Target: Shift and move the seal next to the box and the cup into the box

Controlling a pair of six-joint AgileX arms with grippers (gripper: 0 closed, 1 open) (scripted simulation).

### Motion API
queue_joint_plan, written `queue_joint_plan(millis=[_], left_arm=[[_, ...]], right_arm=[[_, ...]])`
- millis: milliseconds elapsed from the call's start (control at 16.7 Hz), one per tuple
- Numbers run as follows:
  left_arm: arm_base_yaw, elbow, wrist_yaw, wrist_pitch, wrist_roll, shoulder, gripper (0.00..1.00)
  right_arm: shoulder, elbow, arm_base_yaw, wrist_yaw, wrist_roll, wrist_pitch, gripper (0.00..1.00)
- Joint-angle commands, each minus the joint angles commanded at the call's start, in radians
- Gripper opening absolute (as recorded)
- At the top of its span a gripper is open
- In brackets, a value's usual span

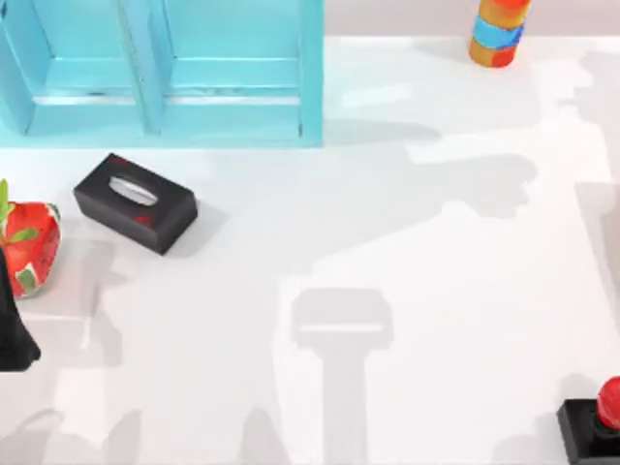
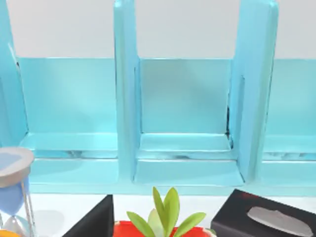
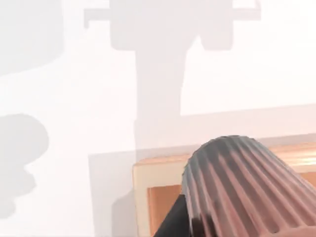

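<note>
Turquoise shelf [image 1: 160,73] with upright dividers fills the top view's upper left. At the left edge the left hand [image 1: 14,334] is cut off, so its opening cannot be told. Just above it stands a red pot [image 1: 31,247] with green leaves, also partly cropped. To the right lies a black tissue box [image 1: 136,203]. An orange-and-blue striped cylinder [image 1: 499,31] is clipped by the upper right edge. The seal [image 1: 596,421] sits on the white table [image 1: 436,291] at the lower right corner, half out of frame. In the right wrist view, the ribbed brown cup [image 3: 242,187] hangs over the box [image 3: 158,175], whose rim and part of the inside show. The right hand [image 3: 174,221], a dark sliver against it, appears closed on the cup.
</note>
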Motion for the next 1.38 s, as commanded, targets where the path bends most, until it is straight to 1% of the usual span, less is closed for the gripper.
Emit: queue_joint_plan(millis=[180, 360, 600, 780, 1020, 1380], left_arm=[[0.000, 0.000, 0.000, 0.000, 0.000, 0.000, 1.00], [0.000, 0.000, 0.000, 0.000, 0.000, 0.000, 1.00], [0.000, 0.000, 0.000, 0.000, 0.000, 0.000, 1.00], [0.000, 0.000, 0.000, 0.000, 0.000, 0.000, 1.00], [0.000, 0.000, 0.000, 0.000, 0.000, 0.000, 1.00], [0.000, 0.000, 0.000, 0.000, 0.000, 0.000, 1.00]], right_arm=[[-0.251, -0.264, -0.080, -0.003, -0.060, 0.101, 0.00], [-0.454, -0.602, -0.167, 0.002, -0.139, 0.179, 0.00], [-0.619, -1.029, -0.288, 0.006, -0.283, 0.242, 0.00], [-0.695, -1.249, -0.358, 0.006, -0.408, 0.277, 0.00], [-0.770, -1.401, -0.409, 0.009, -0.526, 0.316, 0.00], [-0.778, -1.413, -0.410, 0.009, -0.534, 0.319, 0.00]])
